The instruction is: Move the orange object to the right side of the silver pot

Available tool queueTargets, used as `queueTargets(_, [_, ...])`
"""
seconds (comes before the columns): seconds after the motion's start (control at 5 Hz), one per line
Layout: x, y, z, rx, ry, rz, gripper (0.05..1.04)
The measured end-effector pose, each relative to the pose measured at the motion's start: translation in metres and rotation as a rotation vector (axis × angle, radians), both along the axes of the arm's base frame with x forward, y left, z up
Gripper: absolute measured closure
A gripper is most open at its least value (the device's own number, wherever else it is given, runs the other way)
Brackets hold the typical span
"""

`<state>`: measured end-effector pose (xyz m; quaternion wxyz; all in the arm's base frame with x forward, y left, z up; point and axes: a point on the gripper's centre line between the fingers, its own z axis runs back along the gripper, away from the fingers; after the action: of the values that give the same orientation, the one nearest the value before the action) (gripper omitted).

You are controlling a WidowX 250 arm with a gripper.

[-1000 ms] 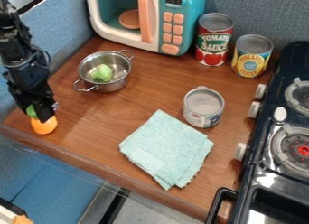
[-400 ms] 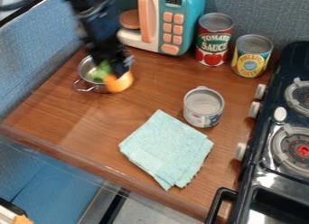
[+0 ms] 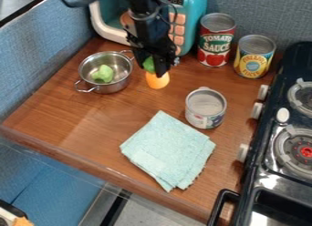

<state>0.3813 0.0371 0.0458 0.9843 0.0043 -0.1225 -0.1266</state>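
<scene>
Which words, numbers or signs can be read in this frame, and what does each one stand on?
"TOMATO SAUCE": on the red-labelled can.
"PINEAPPLE SLICES": on the yellow-labelled can; the lower word is less clear.
"888", as best it can be made out: on the display of the toy microwave.
Too small to read: the print on the short can near the cloth.

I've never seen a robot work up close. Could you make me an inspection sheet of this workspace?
Surface: brown wooden counter; damage, nothing seen.
Job's things: orange object, green-topped, at picture-right of silver pot; green lump inside pot.
Clutter: folded cloth, three cans.
Gripper: holds orange object by its green top; counter contact unclear.
Cables: dark loop, upper left.
Surroundings: toy microwave behind, stove at right.
</scene>
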Motion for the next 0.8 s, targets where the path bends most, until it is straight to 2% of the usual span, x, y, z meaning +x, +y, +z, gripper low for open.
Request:
queueTargets(0.2, [0.021,-0.003,-0.022,0.020,0.011,0.023,0.491])
queueTargets(0.4, [0.033,-0.006,-0.032,0.043,0.016,0.020,0.491])
queueTargets(0.6, [0.033,-0.007,-0.034,0.074,0.030,0.014,0.410])
queueTargets(0.8, [0.030,-0.007,-0.035,0.066,0.050,0.032,0.129])
